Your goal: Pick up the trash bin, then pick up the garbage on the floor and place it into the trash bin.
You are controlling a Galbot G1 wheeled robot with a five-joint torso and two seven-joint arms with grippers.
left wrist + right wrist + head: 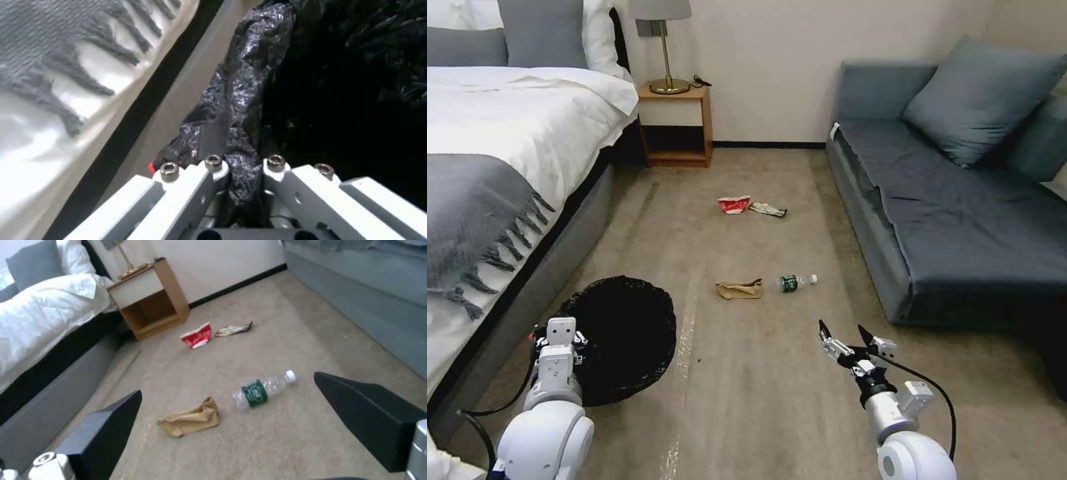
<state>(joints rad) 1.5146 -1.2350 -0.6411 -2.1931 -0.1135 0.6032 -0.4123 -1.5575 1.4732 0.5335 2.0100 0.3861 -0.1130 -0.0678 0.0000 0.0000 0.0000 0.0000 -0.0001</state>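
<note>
While lying on carpet, clear bottle (262, 390), green label, writing unreadable

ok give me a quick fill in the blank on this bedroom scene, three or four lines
1. The left end effector is shut on the rim of the ____.
2. The right end effector hovers with its fingers ____ above the floor.
3. The brown paper bag lies on the floor beside the plastic ____.
4. The red-and-white paper cup lies beside the snack wrapper, nearer the ____ than the bottle is.

Missing words: trash bin; open; bottle; nightstand
</note>
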